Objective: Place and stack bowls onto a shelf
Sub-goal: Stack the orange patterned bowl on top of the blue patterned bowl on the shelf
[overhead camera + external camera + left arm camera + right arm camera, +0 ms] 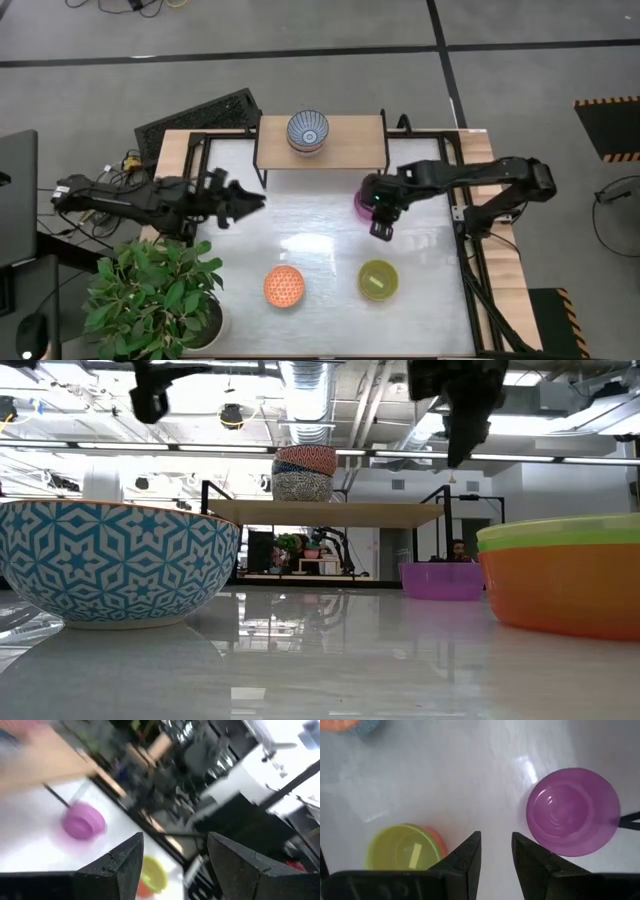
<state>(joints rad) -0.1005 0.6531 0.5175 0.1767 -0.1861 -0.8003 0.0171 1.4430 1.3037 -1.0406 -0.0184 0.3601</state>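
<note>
From above, the right hand point(381, 222) hung just over the purple bowl point(365, 199), near the shelf point(322, 142) and its stacked bowls point(308, 131). The left hand point(243, 200) moved over the left side of the table, empty.

From its wrist, the right hand's fingers point(465, 857) stood slightly apart, holding nothing, beside the purple bowl point(573, 811).

Purple bowl point(364, 199) half hidden under right pincer point(381, 221).

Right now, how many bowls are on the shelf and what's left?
Done: a stack of three bowls sits on the shelf. In hand: nothing; the right gripper hangs open beside the purple bowl, the left gripper open over the table. Left: purple, orange and olive bowl on the table.
</note>
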